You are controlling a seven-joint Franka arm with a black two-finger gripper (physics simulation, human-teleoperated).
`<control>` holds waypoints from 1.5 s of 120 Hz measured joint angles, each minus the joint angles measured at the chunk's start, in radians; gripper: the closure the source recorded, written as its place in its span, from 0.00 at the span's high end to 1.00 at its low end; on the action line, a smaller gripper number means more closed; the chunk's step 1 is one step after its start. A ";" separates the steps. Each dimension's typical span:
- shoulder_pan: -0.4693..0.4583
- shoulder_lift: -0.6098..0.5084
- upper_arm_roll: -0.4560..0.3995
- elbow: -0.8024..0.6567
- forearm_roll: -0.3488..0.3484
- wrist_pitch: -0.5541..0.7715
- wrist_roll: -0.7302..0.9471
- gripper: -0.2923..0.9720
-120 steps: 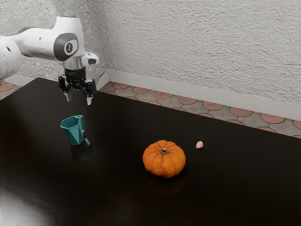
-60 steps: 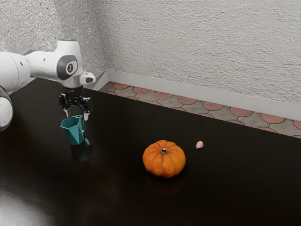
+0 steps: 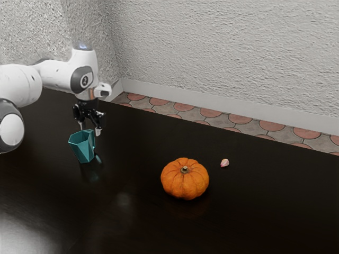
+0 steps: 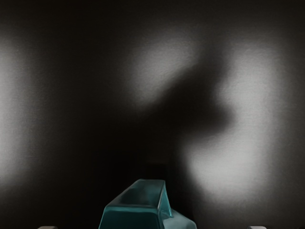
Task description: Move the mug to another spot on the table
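gripper [image 3: 89,128] lower than half a second ago, fingers apart and empty, just above teal mug [image 3: 83,146] rim, mug and pumpkin [image 3: 185,178] unmoved on table [image 3: 254,211]

Landmark: teal faceted mug [image 3: 82,145], upright on glossy black tabletop [image 3: 265,211]. Directly over mug rim: black two-finger gripper [image 3: 88,128], fingers spread, blocking access from overhead. Bare tabletop close round mug on every side. Well apart from mug, toward the exterior view's right: round ribbed orange pumpkin [image 3: 185,178]; farther beyond, small pink lump [image 3: 225,163]. Behind mug: table's far edge, then rough white plaster wall [image 3: 238,53].
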State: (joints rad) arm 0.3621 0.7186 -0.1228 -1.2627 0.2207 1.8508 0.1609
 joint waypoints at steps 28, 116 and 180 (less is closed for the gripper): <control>0.000 0.033 0.000 0.000 0.005 0.001 0.054 0.60; 0.000 -0.130 -0.046 -0.127 0.016 -0.054 0.087 0.27; -0.083 -0.219 -0.162 -0.300 -0.006 -0.230 -0.091 0.19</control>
State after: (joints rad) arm 0.2794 0.4999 -0.2848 -1.5631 0.2152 1.6213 0.0700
